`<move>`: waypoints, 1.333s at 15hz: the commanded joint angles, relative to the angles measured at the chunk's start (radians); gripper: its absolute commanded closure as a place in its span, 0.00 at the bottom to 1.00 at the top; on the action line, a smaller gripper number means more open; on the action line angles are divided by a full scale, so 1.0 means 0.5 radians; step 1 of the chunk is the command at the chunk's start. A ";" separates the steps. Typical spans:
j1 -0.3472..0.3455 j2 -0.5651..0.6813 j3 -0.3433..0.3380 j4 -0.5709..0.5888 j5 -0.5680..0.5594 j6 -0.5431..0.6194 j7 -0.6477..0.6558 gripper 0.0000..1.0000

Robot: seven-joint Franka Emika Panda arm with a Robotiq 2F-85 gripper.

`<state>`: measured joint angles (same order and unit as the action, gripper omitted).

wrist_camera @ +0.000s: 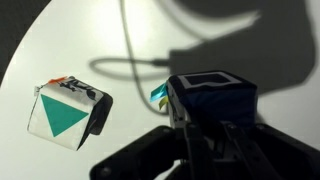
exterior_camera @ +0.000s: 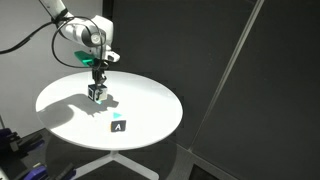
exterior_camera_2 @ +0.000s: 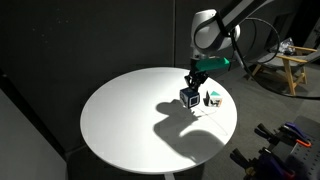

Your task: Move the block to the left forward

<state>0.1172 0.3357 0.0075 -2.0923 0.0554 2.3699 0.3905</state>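
Both exterior views elevated, distant, different sides of shared table (exterior_camera: 150,100), wrist view close, downward

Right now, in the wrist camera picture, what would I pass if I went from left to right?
cube with the green triangle → blue block
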 commanded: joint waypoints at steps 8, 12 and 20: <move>0.041 -0.129 0.000 -0.199 0.019 0.046 0.167 0.98; 0.068 -0.149 0.021 -0.250 0.037 0.059 0.229 0.98; 0.132 -0.118 0.102 -0.283 0.102 0.169 0.255 0.97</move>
<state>0.1720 0.2953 0.0460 -2.2055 0.0839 2.4118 0.5083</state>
